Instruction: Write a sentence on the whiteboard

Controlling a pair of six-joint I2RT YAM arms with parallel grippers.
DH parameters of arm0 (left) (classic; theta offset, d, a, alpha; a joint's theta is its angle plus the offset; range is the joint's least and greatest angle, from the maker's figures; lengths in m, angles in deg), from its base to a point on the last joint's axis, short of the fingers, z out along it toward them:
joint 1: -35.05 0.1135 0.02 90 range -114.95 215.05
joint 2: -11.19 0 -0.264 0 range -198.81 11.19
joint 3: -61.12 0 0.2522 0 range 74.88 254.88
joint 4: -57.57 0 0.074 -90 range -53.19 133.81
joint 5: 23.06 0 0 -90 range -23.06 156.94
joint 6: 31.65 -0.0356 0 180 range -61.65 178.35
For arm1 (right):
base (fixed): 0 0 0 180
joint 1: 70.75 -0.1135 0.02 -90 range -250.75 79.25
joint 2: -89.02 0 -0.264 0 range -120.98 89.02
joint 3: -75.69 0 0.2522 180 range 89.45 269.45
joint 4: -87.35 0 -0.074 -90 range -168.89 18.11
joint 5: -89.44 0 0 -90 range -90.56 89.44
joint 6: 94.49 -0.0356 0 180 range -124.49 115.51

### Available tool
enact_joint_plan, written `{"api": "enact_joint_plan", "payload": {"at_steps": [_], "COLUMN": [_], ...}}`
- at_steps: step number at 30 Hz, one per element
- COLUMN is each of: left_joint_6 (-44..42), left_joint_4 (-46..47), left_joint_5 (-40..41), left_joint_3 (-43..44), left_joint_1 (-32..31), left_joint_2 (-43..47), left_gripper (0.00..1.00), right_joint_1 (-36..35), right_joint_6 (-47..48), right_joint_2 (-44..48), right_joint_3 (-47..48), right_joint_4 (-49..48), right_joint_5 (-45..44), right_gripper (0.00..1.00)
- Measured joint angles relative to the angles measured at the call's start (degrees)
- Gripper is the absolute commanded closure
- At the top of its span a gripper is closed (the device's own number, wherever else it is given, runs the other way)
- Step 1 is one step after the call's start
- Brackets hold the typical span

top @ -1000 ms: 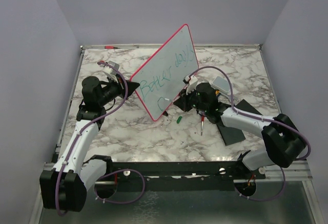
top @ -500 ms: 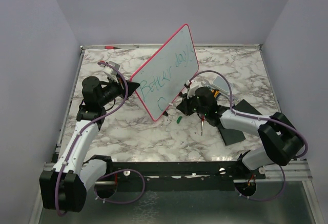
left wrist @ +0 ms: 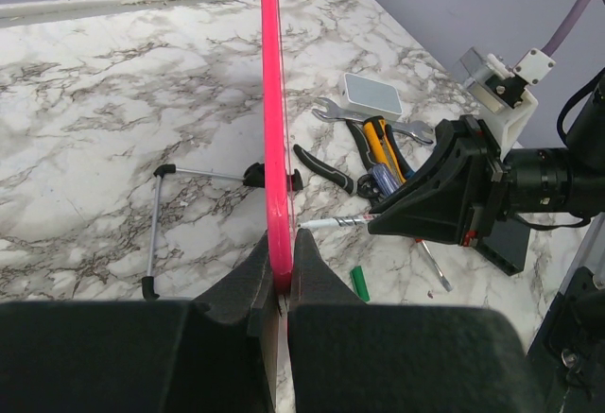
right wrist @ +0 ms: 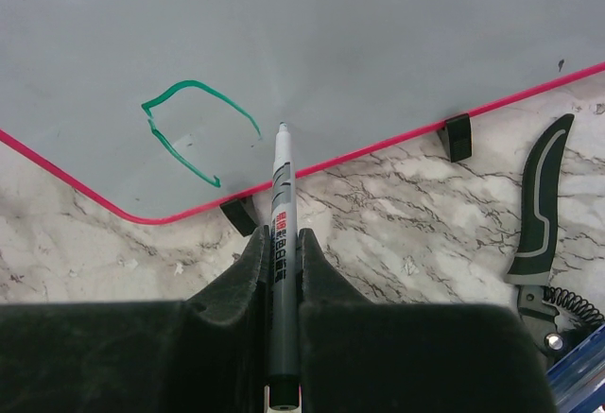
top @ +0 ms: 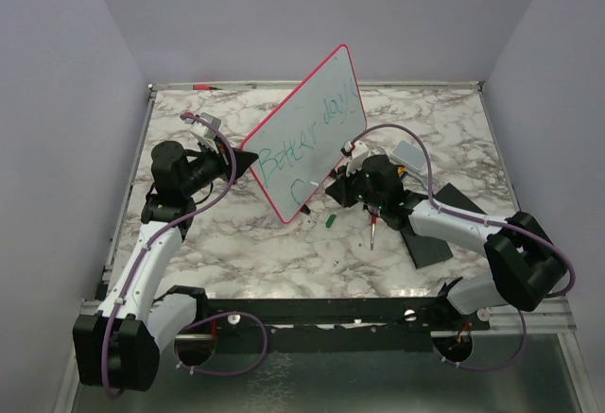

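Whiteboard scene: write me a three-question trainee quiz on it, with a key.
1. True or false: the left gripper is shut on the rim of the whiteboard.
2. What does the right gripper hold? A) a marker B) a spoon C) a cup
3. Fill in: the writing on the board is ____ in colour.
Key: 1 true; 2 A; 3 green.
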Motion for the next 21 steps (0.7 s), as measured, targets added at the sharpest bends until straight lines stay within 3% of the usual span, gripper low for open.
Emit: {"api": "enact_joint_plan", "payload": {"at_steps": [21], "left_joint_6": [0.0], "left_joint_4": [0.0], "left_joint_5": [0.0], "left_joint_3": [0.0], "left_joint_1": [0.0], "left_joint_2": [-0.02], "left_gripper": [1.0], "right_joint_1": [-0.39], "right_joint_6": [1.22], "right_joint_2": [-3.54], "right_joint_3": [1.33], "right_joint_4": [3.91], "right_joint_5": [0.46], "right_gripper": [0.99]}}
